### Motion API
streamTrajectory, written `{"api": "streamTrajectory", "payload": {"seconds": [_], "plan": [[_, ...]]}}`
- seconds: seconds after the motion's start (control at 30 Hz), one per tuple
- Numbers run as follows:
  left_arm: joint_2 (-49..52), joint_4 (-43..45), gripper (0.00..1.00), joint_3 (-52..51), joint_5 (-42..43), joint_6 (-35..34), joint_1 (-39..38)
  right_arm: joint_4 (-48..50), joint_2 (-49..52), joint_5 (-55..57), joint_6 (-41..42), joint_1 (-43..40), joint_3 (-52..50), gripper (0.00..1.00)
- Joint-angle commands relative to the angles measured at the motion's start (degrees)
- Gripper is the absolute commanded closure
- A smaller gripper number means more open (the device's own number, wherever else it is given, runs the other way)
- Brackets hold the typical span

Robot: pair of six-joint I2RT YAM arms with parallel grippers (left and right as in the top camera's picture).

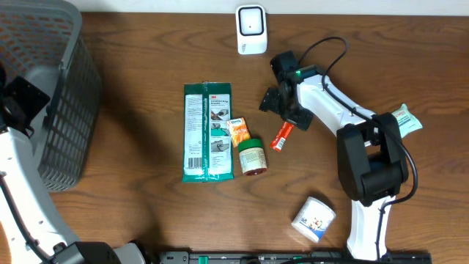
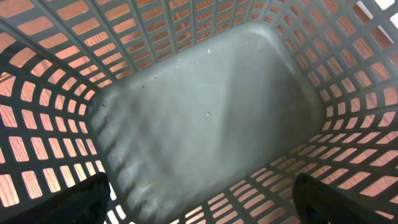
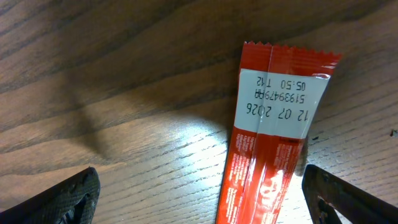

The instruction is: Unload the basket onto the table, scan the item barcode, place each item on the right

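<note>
Wide right jaws over red sachet (image 3: pixel 264 165)

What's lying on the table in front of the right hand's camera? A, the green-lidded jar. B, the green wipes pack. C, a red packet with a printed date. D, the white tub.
C: the right wrist view shows the red packet with its white date stamp flat on the table, the right hand open over it.

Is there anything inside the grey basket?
Empty. The left wrist view looks down into the basket and shows only its bare grey floor.
</note>
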Motion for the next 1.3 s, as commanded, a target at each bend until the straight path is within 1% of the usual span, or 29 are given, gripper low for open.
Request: {"api": "streamTrajectory", "payload": {"seconds": [0.0,0.23,0.37,0.4,0.53,0.67,0.87,1.07,1.27], "plan": [[0.44,-0.02,0.07,0.76,-0.33,0.74,0.17,0.26,0.66,2.01,1.01,-0.13,-0.57,0.01],[0.44,-0.02,0.06,0.76,-0.33,0.72,0.17,5.46,0.66,0.39,0.98,-0.13,-4.96,0.02],[0.44,-0.02,0.07,0.76,-0.33,0.72,0.17,5.53,0.66,0.04,0.94,-0.13,-6.01,0.03],[0.44,-0.02,0.06,0.76,-0.33,0.72,0.17,5.49,0.66,0.07,0.94,-0.15,-6.38,0.05],[0.42,-0.02,0.06,0.76,-0.33,0.74,0.17,3.67,0.66,0.07,0.98,-0.15,-7.54,0.17],[0.42,-0.02,0.06,0.76,-0.33,0.72,0.17,-0.42,0.11,0.02,0.98,-0.92,-7.34,0.22],[0.44,-0.04,0.07,0.76,-0.33,0.72,0.17,-5.68,-2.67,-0.33,1.05,-3.63,-7.06,0.37],[0.44,-0.02,0.07,0.76,-0.33,0.72,0.17,-6.47,-3.19,-2.49,2.34,-5.81,-7.08,0.41],[0.44,-0.22,0.07,0.76,-0.33,0.72,0.17,-7.61,-3.19,-4.87,3.17,-6.1,-7.08,0.41]]}}
